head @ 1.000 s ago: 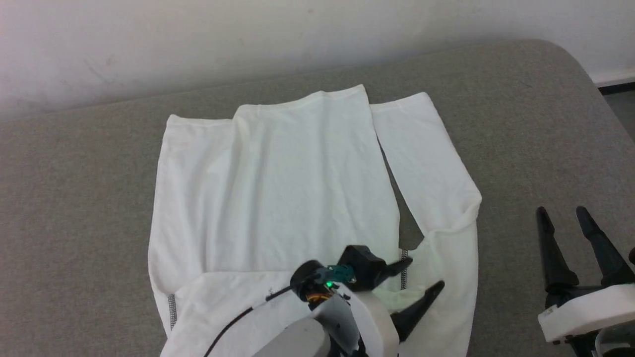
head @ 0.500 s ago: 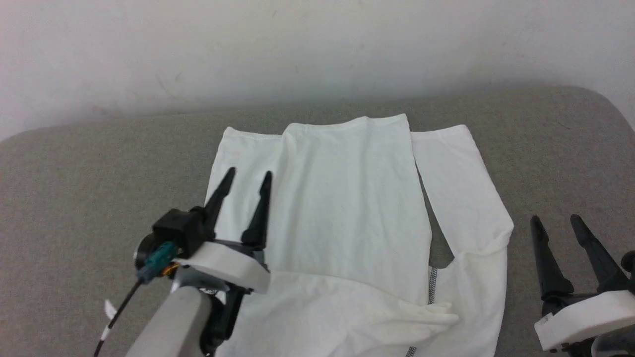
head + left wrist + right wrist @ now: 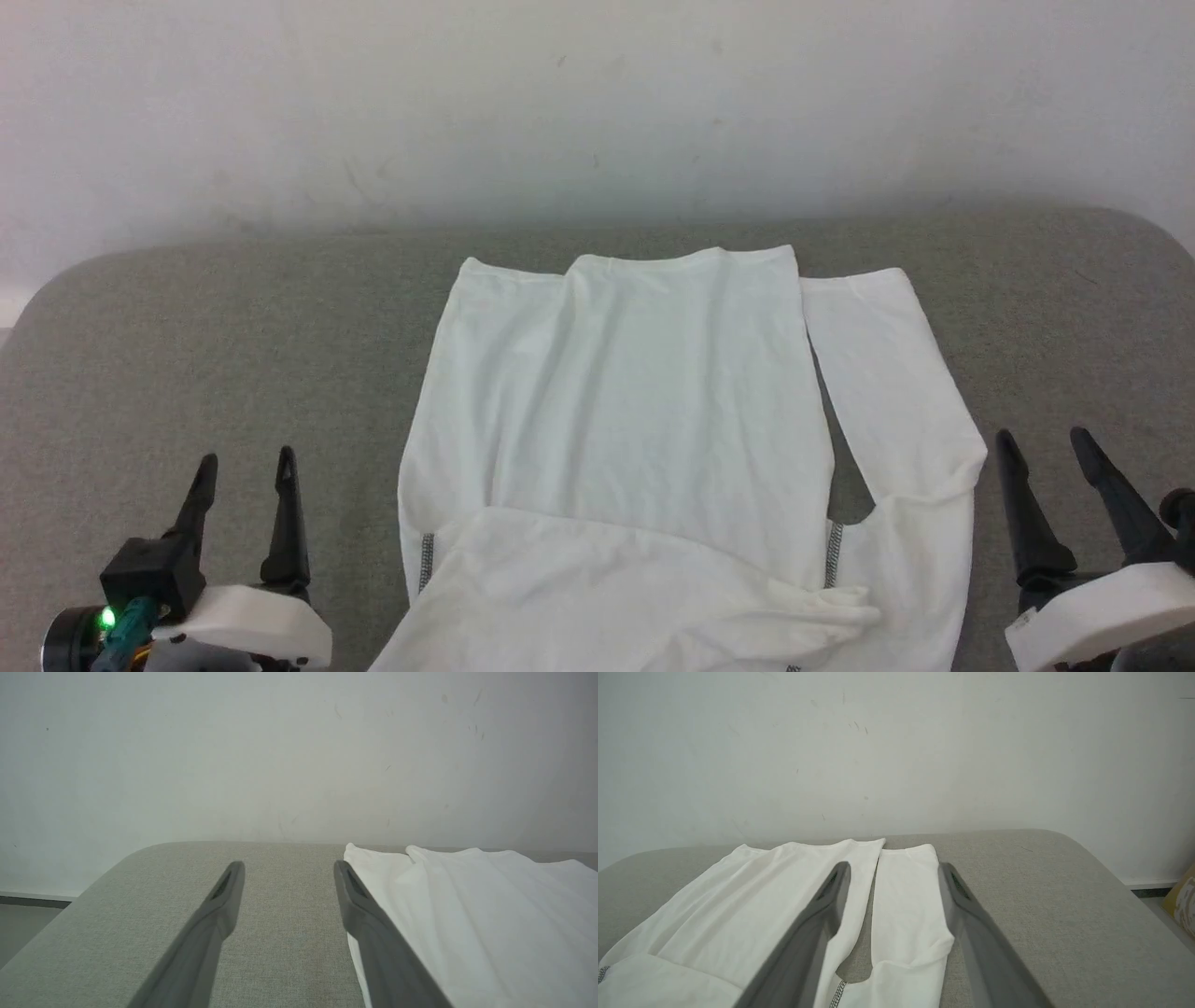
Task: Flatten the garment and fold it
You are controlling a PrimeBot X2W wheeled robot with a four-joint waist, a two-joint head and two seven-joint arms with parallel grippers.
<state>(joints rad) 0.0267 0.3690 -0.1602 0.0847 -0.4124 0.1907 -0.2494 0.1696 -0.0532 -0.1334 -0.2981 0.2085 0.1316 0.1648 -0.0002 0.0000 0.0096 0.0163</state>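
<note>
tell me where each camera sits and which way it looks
Head view: on the head, looking forward and down at the garment on the grey surface; left pincer lower left, right pincer lower right, both open.
Left wrist view: on the left wrist, looking low toward the wall; its own fingers show, garment to the right.
Right wrist view: on the right wrist, facing that wall; its fingers show before the garment.
Shared: all three show the garment's far edge.

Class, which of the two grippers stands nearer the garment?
The right gripper: its fingertips almost reach the garment, while a wide strip of grey surface separates the left gripper from it.
</note>
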